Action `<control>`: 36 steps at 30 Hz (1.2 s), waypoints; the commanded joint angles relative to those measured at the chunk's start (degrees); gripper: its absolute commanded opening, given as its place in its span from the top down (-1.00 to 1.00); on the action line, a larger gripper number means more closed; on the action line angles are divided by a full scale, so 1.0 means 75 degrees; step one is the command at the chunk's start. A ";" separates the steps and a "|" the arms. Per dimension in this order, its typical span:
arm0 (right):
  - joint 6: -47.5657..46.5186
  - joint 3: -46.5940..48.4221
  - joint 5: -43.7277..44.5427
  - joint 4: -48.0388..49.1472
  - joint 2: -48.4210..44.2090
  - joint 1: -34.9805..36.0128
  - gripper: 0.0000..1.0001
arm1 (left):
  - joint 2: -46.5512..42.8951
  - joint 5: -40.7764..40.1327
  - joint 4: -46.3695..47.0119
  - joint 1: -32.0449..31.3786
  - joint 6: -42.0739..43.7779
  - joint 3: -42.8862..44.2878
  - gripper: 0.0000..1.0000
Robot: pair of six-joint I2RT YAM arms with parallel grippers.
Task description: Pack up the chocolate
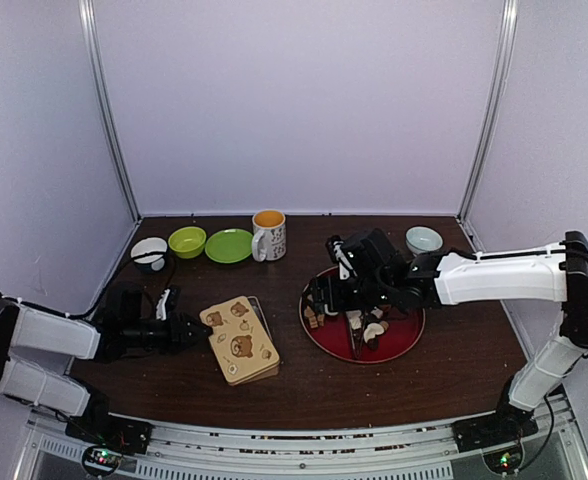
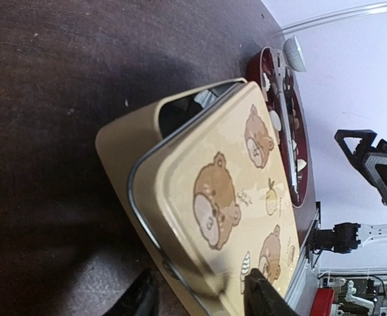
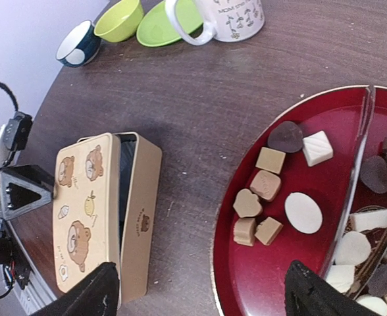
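The chocolate [image 3: 266, 186] lies on a red plate [image 3: 223, 217]: tan cubes, a tan heart, a white oval [image 3: 303, 212] and dark pieces [image 3: 285, 136]. It also shows in the top view [image 1: 372, 330]. Thin tongs [image 3: 353, 191] lie across the plate. A cream tin [image 1: 240, 340] with bear pictures has its lid [image 3: 81, 197] pushed askew, showing a dark gap. My left gripper [image 2: 203, 299] is open, its jaws straddling the lid's near corner [image 1: 189, 332]. My right gripper [image 3: 200, 293] is wide open and empty, above the plate's left edge [image 1: 324, 297].
At the back stand a white mug [image 1: 269, 234], a green plate [image 1: 229, 245], a green bowl [image 1: 187, 241] and a dark bowl [image 1: 149, 252]. A pale small bowl [image 1: 423, 239] sits behind the red plate. Walls close in the back and sides.
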 commanded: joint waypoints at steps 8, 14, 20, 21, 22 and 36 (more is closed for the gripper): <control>0.0074 -0.0208 -0.0604 0.0740 0.0098 0.0150 -0.73 | 0.1195 0.0791 0.3203 -0.0037 -0.1008 -0.0169 0.58; 0.0094 -0.0297 -0.0602 0.0749 0.0089 0.0141 -0.73 | 0.0787 0.0748 0.3018 -0.0033 -0.1016 -0.0234 0.80; 0.0030 -0.0286 -0.0764 0.0853 0.0110 0.0151 -0.73 | -0.0015 0.0766 0.2302 -0.0029 -0.1021 -0.0058 0.89; 0.0018 -0.0296 -0.0860 0.0941 0.0111 0.0144 -0.73 | -0.0160 0.0754 0.2043 -0.0034 -0.0994 -0.0009 0.89; -0.0004 -0.0306 -0.0981 0.1062 0.0122 0.0149 -0.73 | -0.0325 0.0749 0.1855 -0.0033 -0.0964 0.0046 0.90; 0.1168 -0.0662 -0.2807 0.1734 0.0860 0.0705 -0.56 | -0.0972 -0.0047 -0.1406 -0.0301 -0.0101 0.0498 -0.13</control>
